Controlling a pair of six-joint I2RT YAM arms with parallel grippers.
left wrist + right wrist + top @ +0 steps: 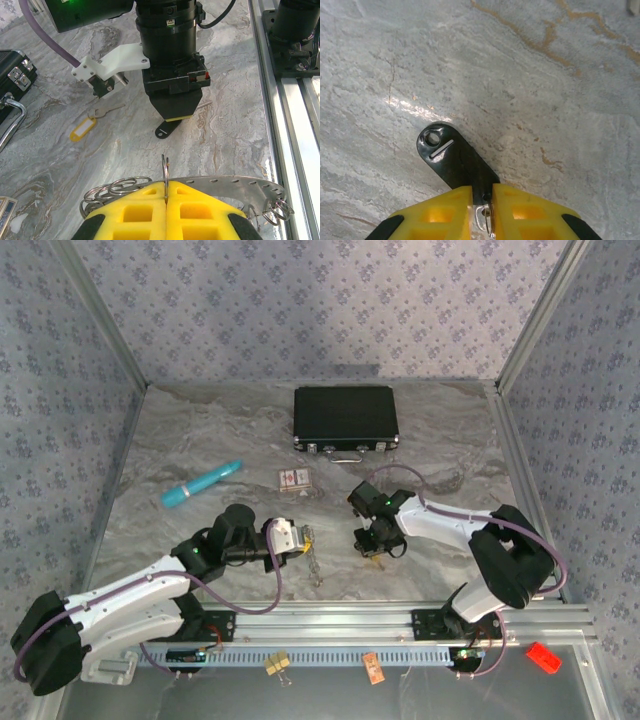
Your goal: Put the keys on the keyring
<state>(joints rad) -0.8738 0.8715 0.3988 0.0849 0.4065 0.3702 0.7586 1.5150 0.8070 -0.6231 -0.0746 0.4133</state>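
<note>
My left gripper (pixel 166 186) (pixel 303 537) is shut on a thin silvery keyring (pixel 165 170), held edge-on and upright between the yellow fingers. Several more rings (pixel 112 189) and a perforated metal band (pixel 235 183) hang just behind it. My right gripper (pixel 482 192) (pixel 375 545) points down at the table, part open around a black key tag (pixel 450 155). A small silver key (pixel 482 218) and its little ring sit between the fingers. A second key (pixel 107 110) with a yellow tag (pixel 82 131) lies flat on the table behind the right gripper.
A black case (pixel 345 418) stands at the back centre. The red-and-white card box (pixel 294 479) lies in front of it, with a teal tube (pixel 200 483) to its left. The metal rail (pixel 400 625) runs along the near edge. Patterned walls close in the sides.
</note>
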